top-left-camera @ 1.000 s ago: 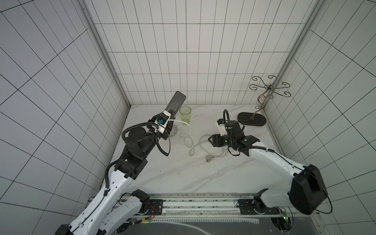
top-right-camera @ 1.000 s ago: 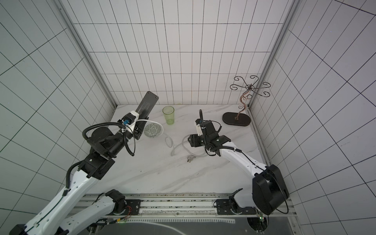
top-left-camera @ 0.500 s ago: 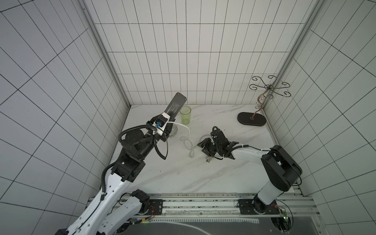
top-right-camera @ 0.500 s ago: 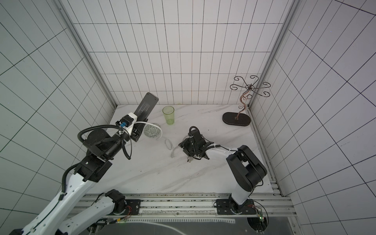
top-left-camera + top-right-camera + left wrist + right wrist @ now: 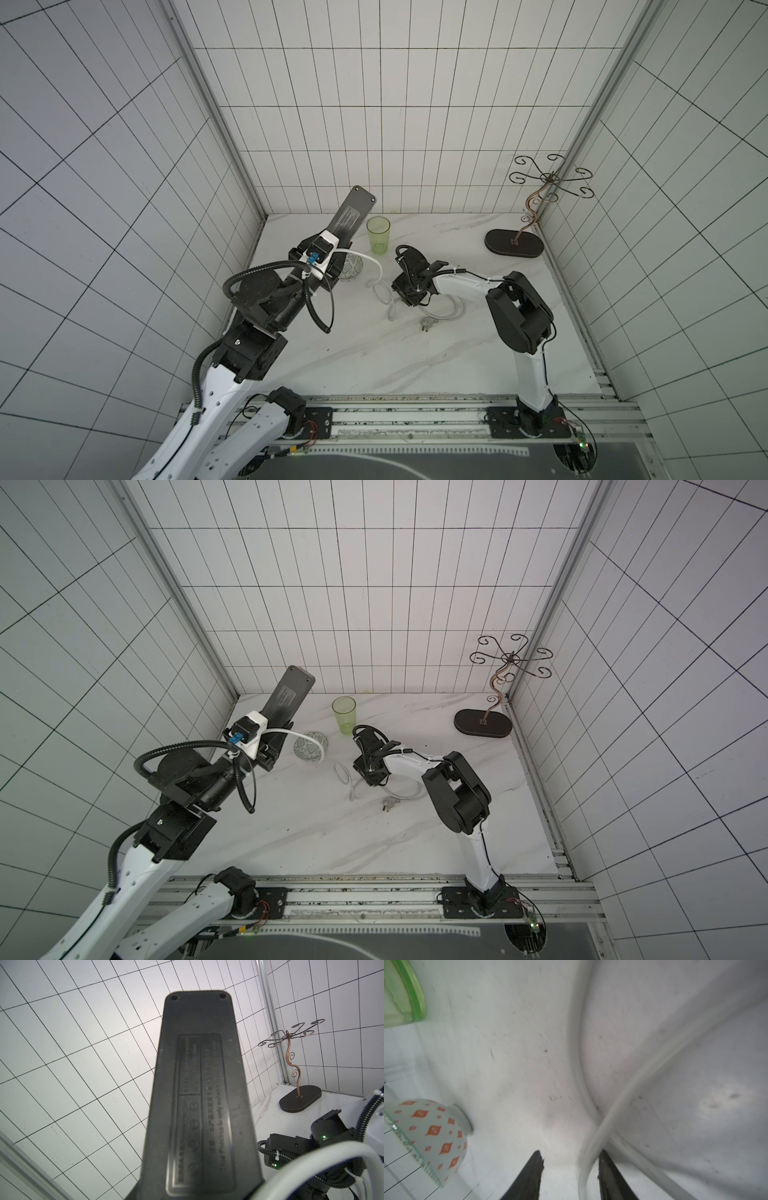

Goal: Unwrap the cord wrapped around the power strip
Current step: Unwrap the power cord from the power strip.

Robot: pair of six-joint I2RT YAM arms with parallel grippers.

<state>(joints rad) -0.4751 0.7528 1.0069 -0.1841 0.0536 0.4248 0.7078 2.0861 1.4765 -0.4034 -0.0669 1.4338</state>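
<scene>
Two arms engaged. Left arm (image 5: 253, 291) stands up from 8 o'clock of the surface (image 5: 374, 365), elbow folded. The left fingers (image 5: 328, 270) are clenched on the power strip (image 5: 351, 212), which is tipped up toward 1 o'clock, apparently to hold it clear while the cord (image 5: 379, 270) is drawn off. The cord droops to centre. Right arm (image 5: 461, 286) extends low toward 9 o'clock; right fingers (image 5: 404, 298) straddle the cord, unclamped, tips down.
</scene>
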